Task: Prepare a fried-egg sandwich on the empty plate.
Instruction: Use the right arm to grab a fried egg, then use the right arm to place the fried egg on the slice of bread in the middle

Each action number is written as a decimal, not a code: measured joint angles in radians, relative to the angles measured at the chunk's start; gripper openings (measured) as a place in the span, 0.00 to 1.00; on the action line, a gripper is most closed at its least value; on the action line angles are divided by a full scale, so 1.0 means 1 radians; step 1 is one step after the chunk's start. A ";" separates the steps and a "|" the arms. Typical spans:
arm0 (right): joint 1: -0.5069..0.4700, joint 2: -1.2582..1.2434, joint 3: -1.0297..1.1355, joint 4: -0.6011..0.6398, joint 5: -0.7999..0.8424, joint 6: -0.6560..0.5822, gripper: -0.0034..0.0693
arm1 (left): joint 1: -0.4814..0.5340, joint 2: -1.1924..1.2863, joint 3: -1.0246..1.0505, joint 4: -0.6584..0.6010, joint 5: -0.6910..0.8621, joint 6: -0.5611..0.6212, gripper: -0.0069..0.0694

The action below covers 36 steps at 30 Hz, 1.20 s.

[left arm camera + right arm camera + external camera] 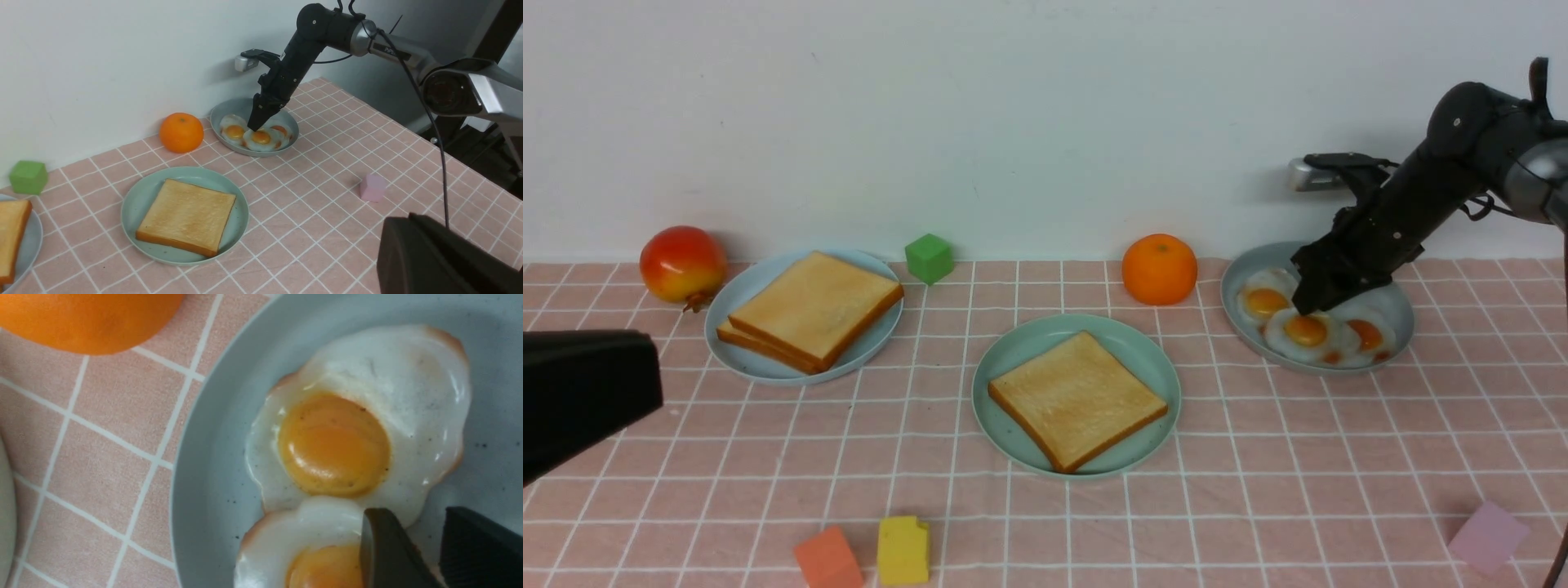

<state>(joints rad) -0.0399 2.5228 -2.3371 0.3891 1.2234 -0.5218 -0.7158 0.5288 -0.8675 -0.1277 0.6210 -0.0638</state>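
Observation:
The mint-green plate [1013, 359] sits mid-table with one golden toast slice [1076, 400] lying on it. Two more toast slices [813, 309] are stacked on a pale blue plate [882, 339] at the left. Three fried eggs lie in the grey-blue dish [1245, 265] at the right. My right gripper [1311, 308] reaches down into that dish, its jaws apart. One finger [380, 547] rests over the white of the middle egg [302, 539] and the other over the dish floor, so the egg's rim lies between them. My left gripper [402, 222] hangs shut and empty at the near left.
An orange [1159, 269] stands just left of the egg dish. A red fruit [682, 263] and a green cube [929, 257] sit near the back wall. An orange-red cube [827, 559], a yellow block [903, 550] and a pink cube [1488, 536] lie along the front edge.

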 joint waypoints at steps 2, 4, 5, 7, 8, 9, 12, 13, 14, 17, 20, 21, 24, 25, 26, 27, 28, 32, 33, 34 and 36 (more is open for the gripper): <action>0.000 0.000 0.000 0.005 0.001 0.000 0.28 | 0.000 0.000 0.000 0.010 -0.001 0.000 0.08; 0.000 0.000 0.000 0.006 0.003 0.000 0.22 | 0.000 0.000 0.000 0.019 -0.001 0.000 0.08; 0.000 0.000 0.000 0.006 0.003 0.000 0.22 | 0.000 0.000 0.000 0.019 -0.001 0.000 0.08; 0.000 0.000 0.000 0.005 0.004 0.000 0.15 | 0.000 0.000 0.000 0.025 -0.001 0.000 0.08; 0.000 0.000 0.000 0.005 0.005 0.000 0.13 | 0.000 0.000 0.000 0.027 -0.001 0.000 0.08; 0.000 0.000 0.000 0.005 0.005 0.000 0.11 | 0.000 0.000 0.000 0.029 -0.001 0.000 0.08; 0.000 -0.004 0.000 -0.006 0.004 0.000 0.05 | 0.000 0.000 0.000 0.035 -0.003 0.000 0.08; 0.000 -0.009 0.000 -0.011 0.006 0.001 0.05 | 0.000 0.000 0.000 0.038 -0.003 0.000 0.08; 0.000 -0.016 0.002 -0.020 0.005 0.008 0.05 | 0.000 0.000 0.000 0.045 -0.003 0.000 0.08; 0.000 -0.037 0.003 -0.040 0.005 0.016 0.05 | 0.000 0.000 0.000 0.056 -0.003 0.000 0.08; 0.000 -0.060 0.003 -0.045 0.005 0.026 0.05 | 0.000 0.000 0.000 0.063 -0.003 0.000 0.08; 0.000 -0.067 0.003 -0.045 0.008 0.033 0.05 | 0.000 0.000 0.000 0.063 -0.003 0.000 0.08; 0.000 -0.091 0.005 -0.061 0.010 0.072 0.05 | 0.000 0.000 0.000 0.066 -0.003 0.000 0.08; 0.000 -0.106 0.016 -0.071 0.009 0.088 0.05 | 0.000 0.000 0.000 0.067 -0.003 0.000 0.08; 0.000 -0.124 0.030 -0.080 0.008 0.100 0.05 | 0.000 0.000 0.000 0.070 -0.002 0.000 0.08; 0.000 -0.150 0.050 -0.090 0.008 0.107 0.05 | 0.000 0.000 0.000 0.075 0.001 0.000 0.08; 0.000 -0.183 0.082 -0.099 0.008 0.113 0.05 | 0.000 0.000 0.000 0.079 0.006 0.000 0.08; 0.000 -0.324 0.243 -0.084 0.007 0.120 0.05 | 0.000 0.000 0.000 0.093 0.034 -0.001 0.09; 0.004 -0.376 0.319 -0.048 0.007 0.116 0.05 | 0.000 0.000 0.000 0.101 0.047 -0.007 0.09; 0.012 -0.418 0.371 -0.020 0.008 0.104 0.05 | 0.000 0.001 0.000 0.108 0.060 -0.016 0.09; 0.041 -0.492 0.458 0.029 0.008 0.082 0.06 | 0.000 0.004 0.000 0.128 0.086 -0.045 0.09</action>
<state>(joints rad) 0.0008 2.0308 -1.8796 0.4180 1.2309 -0.4398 -0.7158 0.5329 -0.8675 0.0000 0.7066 -0.1085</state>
